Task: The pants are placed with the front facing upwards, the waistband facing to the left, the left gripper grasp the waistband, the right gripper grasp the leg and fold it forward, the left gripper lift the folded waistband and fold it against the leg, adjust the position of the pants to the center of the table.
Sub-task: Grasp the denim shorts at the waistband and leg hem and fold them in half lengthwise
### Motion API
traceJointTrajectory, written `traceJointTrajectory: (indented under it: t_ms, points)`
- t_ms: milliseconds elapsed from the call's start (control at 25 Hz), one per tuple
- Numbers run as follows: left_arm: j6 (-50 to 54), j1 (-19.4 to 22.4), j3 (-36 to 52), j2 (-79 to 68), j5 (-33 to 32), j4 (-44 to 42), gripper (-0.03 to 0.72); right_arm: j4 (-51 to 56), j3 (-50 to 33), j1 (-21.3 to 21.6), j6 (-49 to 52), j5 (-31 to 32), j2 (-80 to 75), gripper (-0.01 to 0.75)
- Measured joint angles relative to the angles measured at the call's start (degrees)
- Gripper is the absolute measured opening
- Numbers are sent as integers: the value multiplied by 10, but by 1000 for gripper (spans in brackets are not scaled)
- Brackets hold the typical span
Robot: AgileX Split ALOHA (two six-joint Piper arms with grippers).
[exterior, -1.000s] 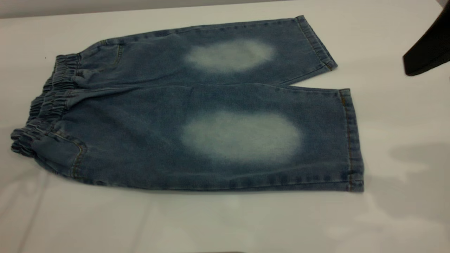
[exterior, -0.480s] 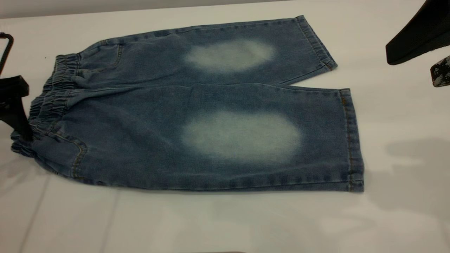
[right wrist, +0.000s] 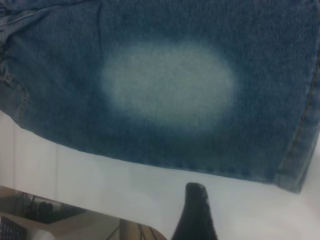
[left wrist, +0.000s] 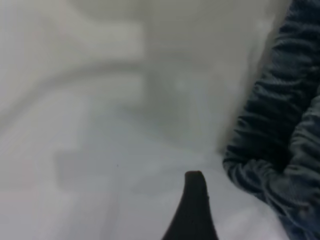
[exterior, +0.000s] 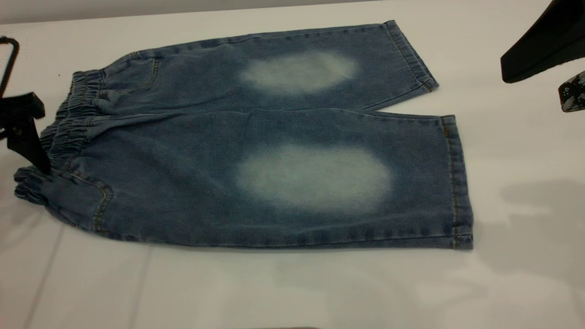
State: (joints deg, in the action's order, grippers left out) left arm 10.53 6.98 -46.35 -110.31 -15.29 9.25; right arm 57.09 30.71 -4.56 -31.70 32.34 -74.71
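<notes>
Pants [exterior: 274, 151] lie flat on the table [exterior: 292, 292], unfolded. Left gripper [exterior: 25, 132] hovers just off the waistband [exterior: 68, 123]; right gripper [exterior: 544, 50] hangs beyond the leg hems. Both hold nothing; the right is open, whether the left is I cannot tell. Next, I think, both must descend and pinch cloth.

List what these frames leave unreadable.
- Left gripper: cut by the exterior view's left edge; only one fingertip in its wrist view, so whether it is open is unclear.
- Right gripper: cut by the right edge, so how far open is unclear.
- Waistband: blurred in the left wrist view.
- Pants back: face down.
</notes>
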Motion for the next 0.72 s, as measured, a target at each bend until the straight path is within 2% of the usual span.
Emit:
traceJointTrajectory:
  t_ms: [280,440,560,720]
  points:
    - [0,0,-4,-36,18,6,506,0,0,0,0,0,0,486]
    - [0,0,-15,-53,14,10,451,0,0,0,0,-1,0,486]
    - [-2,0,-30,-60,-3,14,383,0,0,0,0,-1,0,486]
    - [-2,-4,-45,-63,-18,16,202,0,0,0,0,2,-1,486]
